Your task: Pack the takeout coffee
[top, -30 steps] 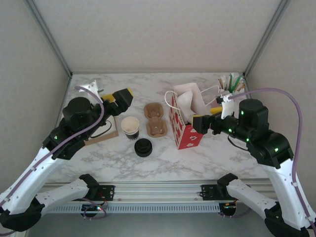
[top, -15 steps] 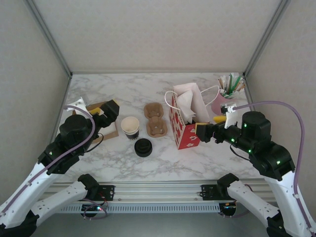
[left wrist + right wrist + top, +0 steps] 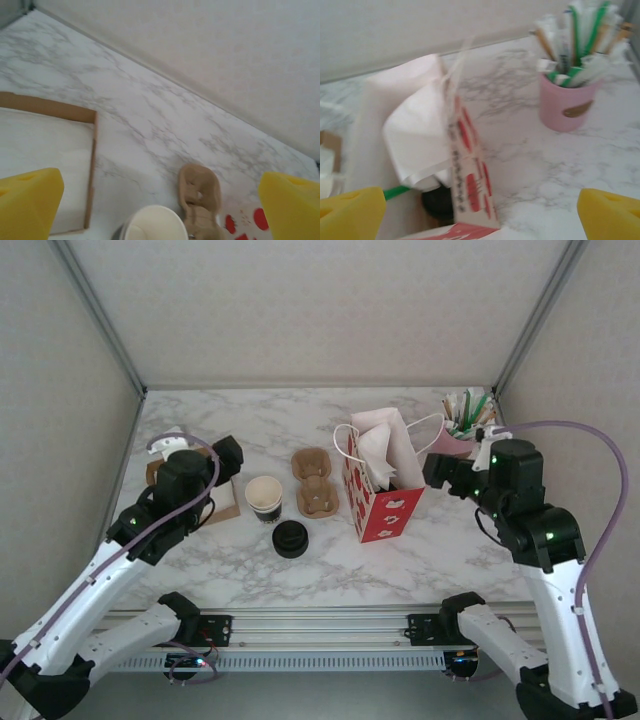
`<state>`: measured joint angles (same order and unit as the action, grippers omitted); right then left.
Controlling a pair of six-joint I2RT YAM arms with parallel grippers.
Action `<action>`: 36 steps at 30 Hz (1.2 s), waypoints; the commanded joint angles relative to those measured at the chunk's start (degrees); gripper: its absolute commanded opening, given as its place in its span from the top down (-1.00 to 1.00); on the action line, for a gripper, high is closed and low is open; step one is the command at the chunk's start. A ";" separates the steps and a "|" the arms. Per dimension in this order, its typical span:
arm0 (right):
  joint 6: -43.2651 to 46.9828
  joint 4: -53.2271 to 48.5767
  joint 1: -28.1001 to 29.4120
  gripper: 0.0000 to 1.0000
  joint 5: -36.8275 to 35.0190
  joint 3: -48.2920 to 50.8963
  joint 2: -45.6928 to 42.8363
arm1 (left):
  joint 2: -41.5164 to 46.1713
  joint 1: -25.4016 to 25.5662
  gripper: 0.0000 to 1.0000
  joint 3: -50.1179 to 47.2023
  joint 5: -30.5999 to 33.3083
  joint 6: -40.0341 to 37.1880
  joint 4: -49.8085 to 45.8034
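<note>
A red-and-white paper bag (image 3: 381,502) stands open right of the table's middle. In the right wrist view a dark round lid (image 3: 437,202) shows deep inside the bag (image 3: 470,175), under white paper; it looks like the takeout coffee, whose wall is hidden. My right gripper (image 3: 438,468) hangs just right of the bag's mouth, open, its yellow pads (image 3: 351,214) wide apart around nothing (image 3: 480,215). My left gripper (image 3: 225,456) is at the left, open and empty (image 3: 160,200), above and left of a lidless cup (image 3: 152,225).
The lidless cup (image 3: 264,496) stands left of a brown pulp carrier (image 3: 313,483). A loose black lid (image 3: 290,539) lies in front of them. A cardboard tray (image 3: 45,150) lies under the left arm. A pink holder of straws (image 3: 458,430) stands at the back right.
The right gripper has moved a little further right from the bag's right edge. The left gripper has pulled back left, away from the lidless cup. Both stayed open.
</note>
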<state>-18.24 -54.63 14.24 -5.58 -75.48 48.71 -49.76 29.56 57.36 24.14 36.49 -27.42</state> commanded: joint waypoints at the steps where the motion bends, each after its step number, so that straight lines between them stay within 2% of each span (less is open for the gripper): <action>1: -2.57 0.38 -7.29 -0.98 4.70 3.29 -0.13 | -1.09 -4.33 -0.99 -0.52 0.36 -2.87 1.96; 5: -5.11 4.70 -15.21 -0.98 8.66 12.53 -3.65 | -1.47 -10.14 -0.99 -6.93 1.76 -3.49 5.41; 8: -7.44 10.05 -18.56 -0.97 9.08 20.41 -7.56 | -0.08 -13.99 -0.99 -13.78 2.99 -3.71 10.90; 11: -9.13 15.71 -19.40 -0.97 5.97 27.71 -10.82 | 1.59 -15.30 -0.99 -19.24 5.38 -3.83 18.01; 16: -10.45 26.65 -19.45 -0.98 -0.36 40.09 -16.36 | 1.09 -16.99 -0.99 -28.35 9.94 -9.80 30.01; 23: -7.80 44.01 -19.35 -0.97 -6.52 55.71 -22.68 | 2.41 -22.11 -0.99 -42.28 6.86 -18.41 47.70; 25: -7.26 48.64 -19.42 -0.98 -7.65 58.81 -22.21 | 3.11 -24.27 -0.99 -43.31 4.96 -19.54 50.03; 30: -5.68 60.83 -19.01 -0.97 -10.78 65.35 -18.79 | 5.13 -25.32 -0.99 -52.02 0.21 -30.85 65.79; 32: -4.93 65.76 -18.56 -0.98 -12.11 67.09 -15.79 | 4.34 -26.39 -0.99 -54.70 -0.74 -31.83 70.53; 36: -2.49 75.35 -16.29 -0.97 -14.89 68.51 -7.34 | -0.99 -29.08 -0.99 -53.94 -3.35 -29.18 73.29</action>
<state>-23.46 8.49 -3.53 -16.25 -7.99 37.41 -48.56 1.91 2.96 24.12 8.71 37.74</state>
